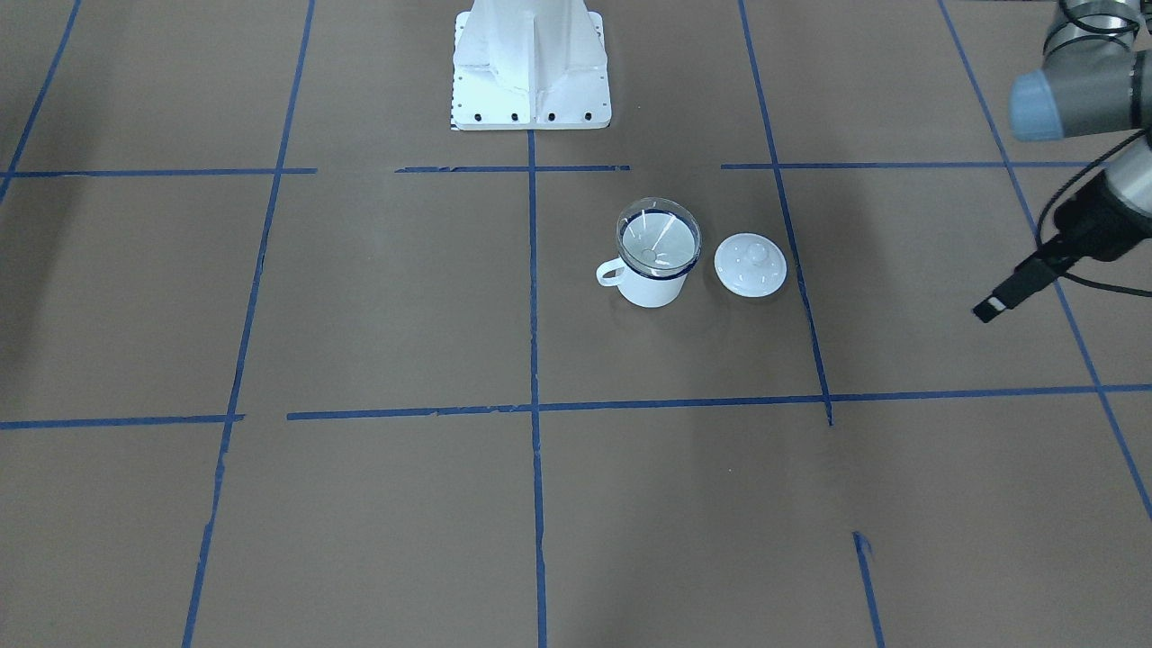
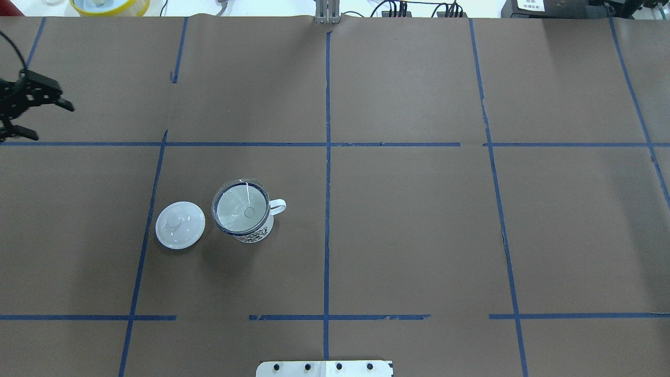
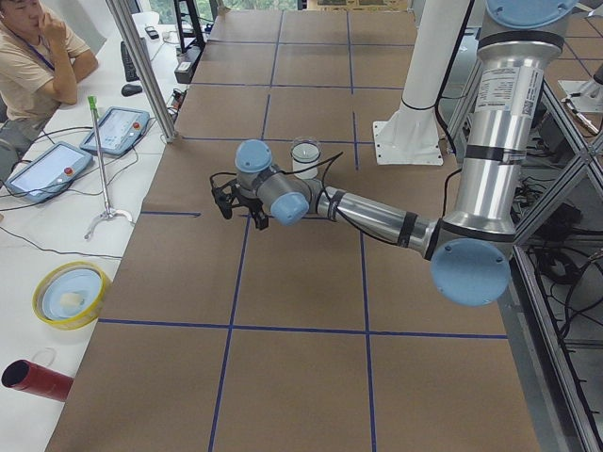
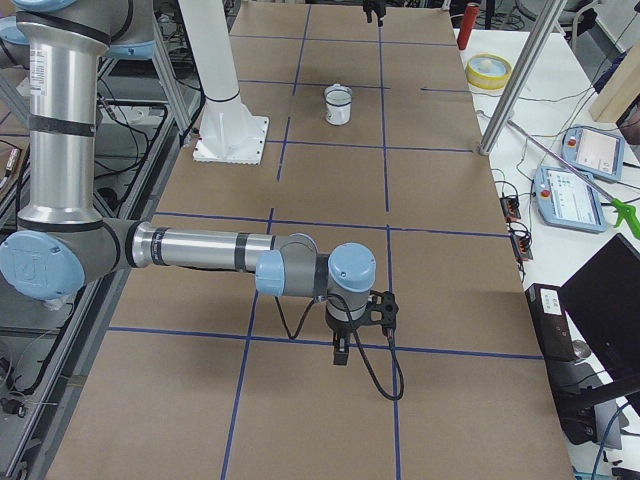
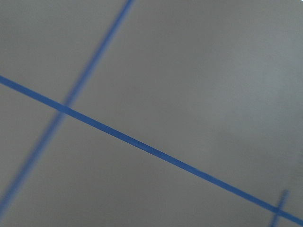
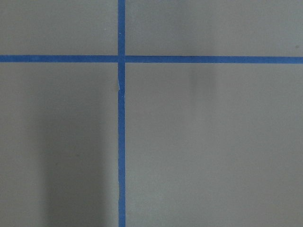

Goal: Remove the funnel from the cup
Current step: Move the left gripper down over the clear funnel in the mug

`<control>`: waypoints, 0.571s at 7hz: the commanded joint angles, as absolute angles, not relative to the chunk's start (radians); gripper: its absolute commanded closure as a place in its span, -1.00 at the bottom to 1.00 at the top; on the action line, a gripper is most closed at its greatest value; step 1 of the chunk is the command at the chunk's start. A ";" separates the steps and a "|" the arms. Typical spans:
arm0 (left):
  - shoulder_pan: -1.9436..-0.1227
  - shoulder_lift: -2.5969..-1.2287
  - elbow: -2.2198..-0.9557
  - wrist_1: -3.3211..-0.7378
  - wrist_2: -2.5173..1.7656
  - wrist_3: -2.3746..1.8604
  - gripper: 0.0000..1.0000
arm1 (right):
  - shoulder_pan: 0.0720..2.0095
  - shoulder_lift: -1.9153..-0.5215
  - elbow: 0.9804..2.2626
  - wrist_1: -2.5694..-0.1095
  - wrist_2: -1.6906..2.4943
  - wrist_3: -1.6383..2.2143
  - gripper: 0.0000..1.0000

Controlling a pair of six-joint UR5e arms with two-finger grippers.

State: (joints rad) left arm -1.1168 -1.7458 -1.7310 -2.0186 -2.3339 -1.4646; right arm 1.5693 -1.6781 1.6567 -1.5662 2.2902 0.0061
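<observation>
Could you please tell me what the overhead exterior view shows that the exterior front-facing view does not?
Only the overhead view shows the left gripper with its fingers spread open, a dark pattern on the cup, and a yellow bowl at the far edge. Only the front-facing view shows the stand as a white column, and the grey and blue joints of the left arm. Both show the clear funnel seated in the cup, with the white lid beside it, not touching.
</observation>
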 commanded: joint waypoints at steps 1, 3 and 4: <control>-0.962 -2.002 -1.763 -1.697 -2.284 -1.630 -1.00 | 1.569 -1.678 1.657 -1.566 2.290 0.006 -1.00; -0.812 -2.078 -1.845 -1.599 -2.205 -1.852 -1.00 | 1.569 -1.678 1.657 -1.566 2.290 0.006 -1.00; -0.755 -2.138 -1.848 -1.521 -2.159 -1.861 -1.00 | 1.569 -1.678 1.657 -1.566 2.290 0.006 -1.00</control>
State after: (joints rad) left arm -0.8324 -2.0760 -1.8227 -1.6035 -2.2114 -1.8052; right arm 1.5693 -1.6781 1.6567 -1.5662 2.2902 0.0061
